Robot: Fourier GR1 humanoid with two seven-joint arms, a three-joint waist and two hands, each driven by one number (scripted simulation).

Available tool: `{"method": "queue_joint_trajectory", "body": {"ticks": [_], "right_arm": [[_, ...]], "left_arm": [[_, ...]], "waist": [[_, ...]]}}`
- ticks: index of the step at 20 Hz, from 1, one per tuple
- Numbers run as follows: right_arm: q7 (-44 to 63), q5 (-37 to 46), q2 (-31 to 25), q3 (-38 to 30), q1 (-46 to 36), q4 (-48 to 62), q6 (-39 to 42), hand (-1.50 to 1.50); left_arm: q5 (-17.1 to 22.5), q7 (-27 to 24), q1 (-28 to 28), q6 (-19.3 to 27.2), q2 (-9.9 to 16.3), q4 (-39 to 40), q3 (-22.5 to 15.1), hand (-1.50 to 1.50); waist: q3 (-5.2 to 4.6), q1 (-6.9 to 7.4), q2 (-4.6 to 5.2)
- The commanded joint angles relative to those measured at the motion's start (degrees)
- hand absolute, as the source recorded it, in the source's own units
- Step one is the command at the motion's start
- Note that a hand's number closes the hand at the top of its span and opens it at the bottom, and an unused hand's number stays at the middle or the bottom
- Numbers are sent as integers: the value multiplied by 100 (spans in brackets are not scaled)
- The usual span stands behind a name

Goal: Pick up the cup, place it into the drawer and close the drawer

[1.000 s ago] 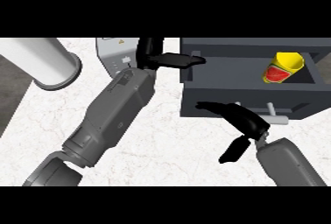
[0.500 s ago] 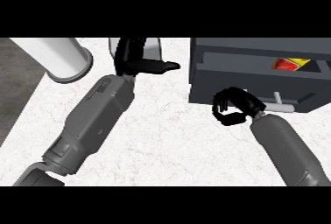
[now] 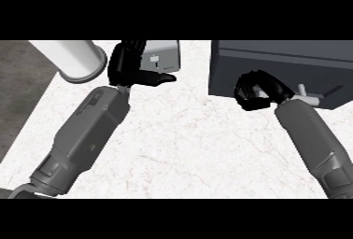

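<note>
closing step looks to be in hand: the drawer [image 3: 276, 70] front shows as a flat dark face with no open cavity visible, so it reads as shut or almost shut. the cup is not in view anywhere, so i judge it is inside the drawer, but i cannot confirm that

right robot hand [image 3: 258, 91] sits against the drawer front at its lower left, fingers curled in, nothing seen held in them. the pale drawer handle [image 3: 308, 96] sticks out just beside this hand, on its right, apart from the fingers as far as i can tell

left robot hand [image 3: 134, 67] is up by a small light grey box [image 3: 164, 56] at the far edge of the desk [image 3: 186, 140], fingers stretched out straight with the thumb poking toward the right; cannot tell if it grips the box or only overlaps it. white cylinder [image 3: 77, 60] stands just to its left

next move, my guess: check the drawer front is flush, give a last push if any gap remains, then draw the right arm away without snagging the handle
</note>
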Motion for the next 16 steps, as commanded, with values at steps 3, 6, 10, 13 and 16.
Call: {"method": "queue_joint_trajectory", "body": {"ticks": [3, 6, 10, 13, 16], "right_arm": [[248, -237, -549, -625, -860, 473, -209, 150], [319, -289, -729, -658, -931, 400, -59, 150], [303, -425, -846, -721, -975, 240, 136, 150], [233, -570, -929, -811, -867, 179, 282, 150], [295, -625, -902, -806, -859, 94, 364, 150]], "left_arm": [[-12, 35, 226, -221, 99, -226, -83, -150], [-12, 50, 345, -354, 240, -321, -95, -150], [10, 120, 315, -447, 319, -342, -79, -150], [56, 114, 393, -507, 322, -398, -56, -150], [94, 171, 376, -561, 247, -463, -79, -150]], "waist": [[-20, 250, 100], [-29, 373, 84], [-32, 426, 136], [-30, 440, 144], [-32, 459, 144]]}}
